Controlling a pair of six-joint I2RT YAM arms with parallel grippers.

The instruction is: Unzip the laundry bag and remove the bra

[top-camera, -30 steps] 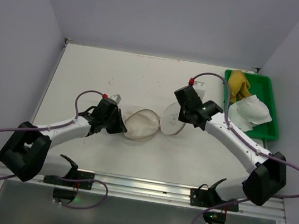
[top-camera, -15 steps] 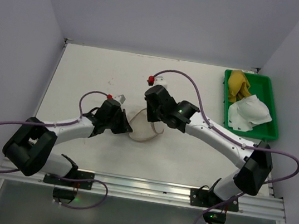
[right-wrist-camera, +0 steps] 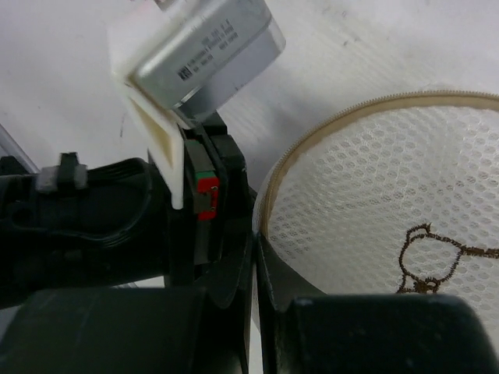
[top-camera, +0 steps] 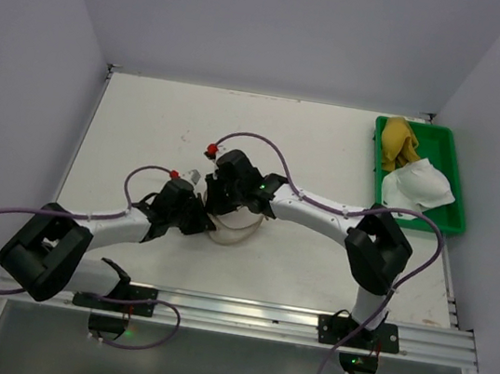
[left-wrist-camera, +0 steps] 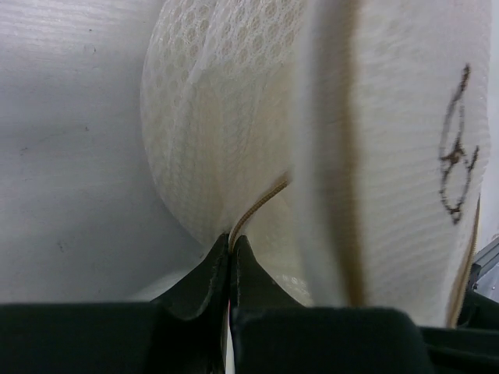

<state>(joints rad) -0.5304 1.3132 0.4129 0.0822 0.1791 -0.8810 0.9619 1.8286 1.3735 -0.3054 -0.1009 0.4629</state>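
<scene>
Left gripper (left-wrist-camera: pixel 232 248) fingers clenched on bag (left-wrist-camera: pixel 234 117) mesh at zipper seam (left-wrist-camera: pixel 261 204), bottom centre of left wrist view. Right gripper (right-wrist-camera: pixel 253 245) fingers pressed to a slit against rim (right-wrist-camera: pixel 327 117), lower middle of its view. Cannot tell whether rim is caught. Left camera box (right-wrist-camera: pixel 203 54) just beside right fingers. Bag sits mid-frame in top view; cloths (top-camera: pixel 396 141) upper right, in tray (top-camera: pixel 441 146), well apart. Risks: crowded wrists knock together; thin mesh slips from pinch, so bag drags instead of unzipping.

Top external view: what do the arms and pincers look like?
The left arm and right arm share white links with black joints and bases. A purple-grey cable loops along each, a red connector near the wrist. The left pincer and right pincer are black.
</scene>
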